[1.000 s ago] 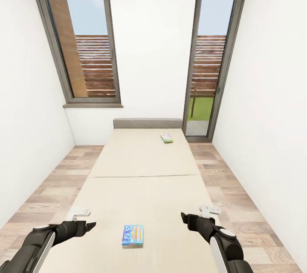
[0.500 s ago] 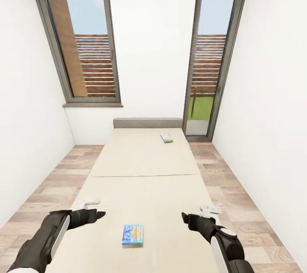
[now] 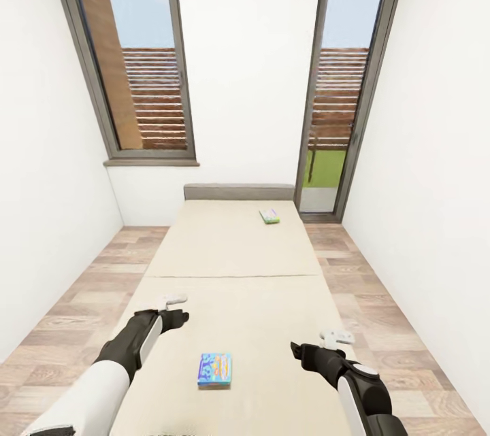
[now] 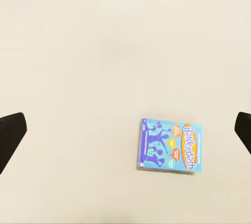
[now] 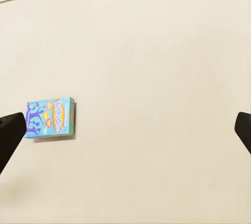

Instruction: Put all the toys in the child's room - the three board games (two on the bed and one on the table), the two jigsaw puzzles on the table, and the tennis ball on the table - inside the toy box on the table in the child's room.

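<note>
Two board games lying flat on the bed (image 3: 231, 266) in front of me.
The small blue game box (image 3: 214, 369) lies near the foot end, its printed lid facing up; the white-and-green game box (image 3: 269, 216) lies far off near the grey headboard.

Two tall dark-framed windows in far white wall. Left window (image 3: 133, 55): brown timber wall, slatted fence & blue sky outside, w/ grey sill (image 3: 151, 162) below. Right window (image 3: 344, 82) runs to floor level; slatted fence, sky & a strip of green grass (image 3: 324, 169) behind it. White side walls L & R. Wood-plank floor (image 3: 82, 286), mixed brown-grey boards, both sides of room.
</note>
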Controlling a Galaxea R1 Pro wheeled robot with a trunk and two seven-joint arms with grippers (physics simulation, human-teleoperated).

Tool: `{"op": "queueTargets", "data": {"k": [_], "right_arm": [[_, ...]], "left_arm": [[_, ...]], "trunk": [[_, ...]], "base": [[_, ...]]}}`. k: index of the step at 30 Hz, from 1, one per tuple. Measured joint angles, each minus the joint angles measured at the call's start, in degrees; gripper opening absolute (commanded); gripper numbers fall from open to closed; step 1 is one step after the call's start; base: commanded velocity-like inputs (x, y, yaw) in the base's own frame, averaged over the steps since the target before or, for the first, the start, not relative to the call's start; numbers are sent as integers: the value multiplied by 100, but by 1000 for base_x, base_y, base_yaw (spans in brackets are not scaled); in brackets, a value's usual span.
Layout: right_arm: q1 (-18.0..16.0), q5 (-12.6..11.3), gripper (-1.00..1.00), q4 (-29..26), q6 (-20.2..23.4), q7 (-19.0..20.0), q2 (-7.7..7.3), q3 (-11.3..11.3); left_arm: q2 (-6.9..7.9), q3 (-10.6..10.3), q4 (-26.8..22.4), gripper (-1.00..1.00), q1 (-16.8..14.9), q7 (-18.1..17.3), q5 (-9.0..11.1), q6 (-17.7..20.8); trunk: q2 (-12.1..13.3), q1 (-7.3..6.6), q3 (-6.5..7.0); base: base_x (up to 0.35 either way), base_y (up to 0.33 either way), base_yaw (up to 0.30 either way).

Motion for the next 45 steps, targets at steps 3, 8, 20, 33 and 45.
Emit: {"op": "queueTargets", "data": {"k": [3,8,20,33,45], "right_arm": [[0,4,100,-21,60,0,2,0],[0,5,100,-21,90,-1,0,0],[-9,-8,100,-72,309,13,-26,-10],[45,-918,100,-941,1173,1901,-322,-595],[37,-939,100,-947,1293,3534,-401,-1319]], "left_arm": [[-26,1,109,100,-39,178,11,-93],[-40,-9,142,100,-51,232,9,-121],[-50,-32,141,100,-53,244,-13,-126],[-53,-46,140,100,-53,244,-17,-141],[-51,-51,141,100,-54,241,-17,-196]], "trunk": [[0,0,-27],[0,0,-73],[-1,0,-183],[-1,0,-302],[-2,0,-388]], "base": [[0,0,70],[0,0,70],[0,0,69],[0,0,64],[0,0,30]]}}
